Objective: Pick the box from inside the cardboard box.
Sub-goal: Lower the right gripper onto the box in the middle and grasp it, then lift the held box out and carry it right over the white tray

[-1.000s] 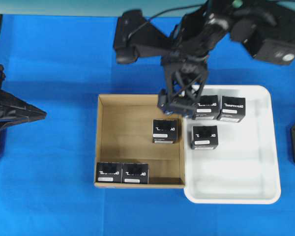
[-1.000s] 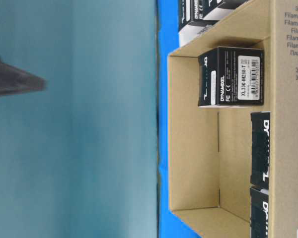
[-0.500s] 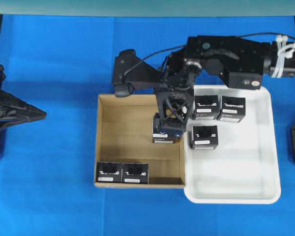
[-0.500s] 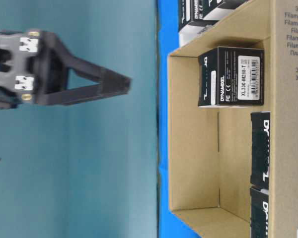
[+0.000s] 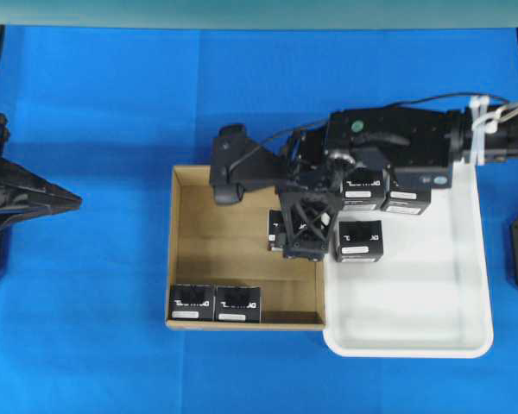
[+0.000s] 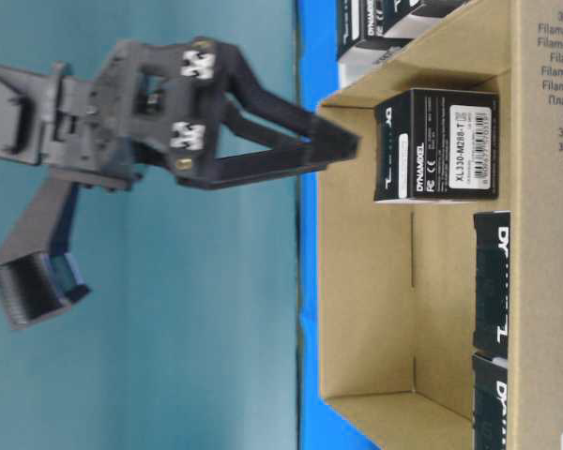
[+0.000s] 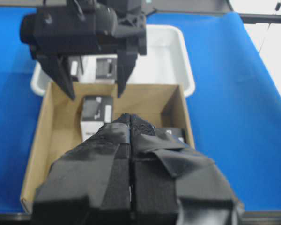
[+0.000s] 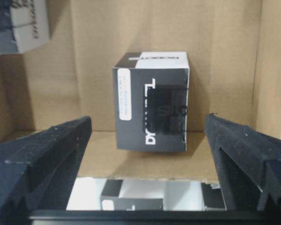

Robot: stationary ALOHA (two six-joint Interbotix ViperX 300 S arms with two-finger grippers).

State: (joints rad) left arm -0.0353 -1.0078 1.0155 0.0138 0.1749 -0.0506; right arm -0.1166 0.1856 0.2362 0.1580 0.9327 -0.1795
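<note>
Right pincer [image 8: 150, 154] is gaping wide and holding nothing, its two fingers flanking the frame's lower corners. The box [image 8: 152, 101] is standing straight ahead between them, centre frame, upright on the floor of the cardboard box [image 5: 190, 250] near its right wall. Left pincer [image 7: 131, 154] is sitting pressed shut, well apart at the overhead's left edge.
</note>
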